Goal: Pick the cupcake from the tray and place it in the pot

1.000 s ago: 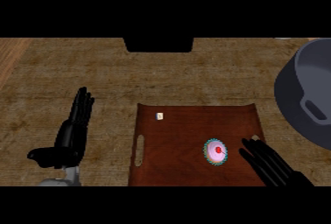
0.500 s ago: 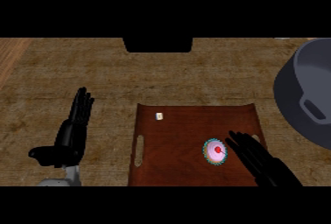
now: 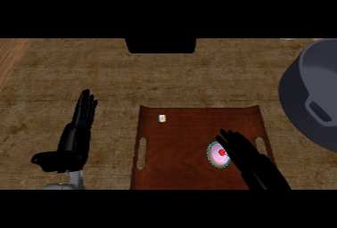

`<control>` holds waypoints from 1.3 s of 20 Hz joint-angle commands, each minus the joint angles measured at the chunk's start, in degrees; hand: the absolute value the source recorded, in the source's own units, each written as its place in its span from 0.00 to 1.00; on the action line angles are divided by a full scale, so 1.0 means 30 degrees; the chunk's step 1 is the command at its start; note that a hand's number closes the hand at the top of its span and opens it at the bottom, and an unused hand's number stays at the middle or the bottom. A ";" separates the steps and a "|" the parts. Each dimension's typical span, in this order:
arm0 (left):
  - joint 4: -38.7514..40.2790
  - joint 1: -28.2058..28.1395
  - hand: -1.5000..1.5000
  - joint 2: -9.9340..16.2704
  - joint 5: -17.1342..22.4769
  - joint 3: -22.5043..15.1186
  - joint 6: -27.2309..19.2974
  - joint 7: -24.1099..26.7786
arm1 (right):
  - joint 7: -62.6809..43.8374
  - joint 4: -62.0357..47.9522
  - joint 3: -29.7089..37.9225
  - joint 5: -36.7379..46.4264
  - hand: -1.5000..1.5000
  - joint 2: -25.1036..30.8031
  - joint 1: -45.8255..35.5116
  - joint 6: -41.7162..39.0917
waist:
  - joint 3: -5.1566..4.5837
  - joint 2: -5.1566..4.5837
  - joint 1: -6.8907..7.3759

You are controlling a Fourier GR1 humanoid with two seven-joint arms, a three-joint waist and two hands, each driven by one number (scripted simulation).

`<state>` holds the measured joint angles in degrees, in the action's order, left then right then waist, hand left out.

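Note:
A cupcake [image 3: 218, 153] with pink icing, a red dot on top and a teal wrapper sits on the right half of the brown tray [image 3: 178, 147]. My right hand [image 3: 253, 162] lies over the tray with straight fingers, covering the cupcake's right side; it is open and its fingertips reach just past the cupcake. The large dark grey pot [image 3: 309, 95] stands at the right edge, cut off by the frame, with a handle facing the tray. My left hand [image 3: 72, 138] rests open on the counter left of the tray, fingers pointing away.
A small pale object [image 3: 161, 118] lies near the tray's far left corner. The tray has slot handles on its left and right sides. A dark rectangular block [image 3: 161, 45] sits at the counter's far edge. The counter top is brown and woven-looking.
My right hand has slid leftward across the tray from its right edge and now overlaps the cupcake's right side. The left hand, cupcake and pot have not moved.

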<state>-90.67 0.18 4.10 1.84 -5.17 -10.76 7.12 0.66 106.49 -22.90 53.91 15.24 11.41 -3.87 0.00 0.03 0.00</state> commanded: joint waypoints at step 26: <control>0.0010 0.0346 0.50 -0.0217 -0.0335 0.0855 0.0663 -0.0487 | -0.0677 -0.5551 -0.0106 0.4210 1.00 -0.0937 -0.4142 -0.2811 | -0.0023 -0.0066 0.0223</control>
<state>-91.55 0.23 3.51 1.05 -3.10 -8.31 5.85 3.07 94.73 -20.39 62.64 12.25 1.19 -5.46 -0.44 0.41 0.56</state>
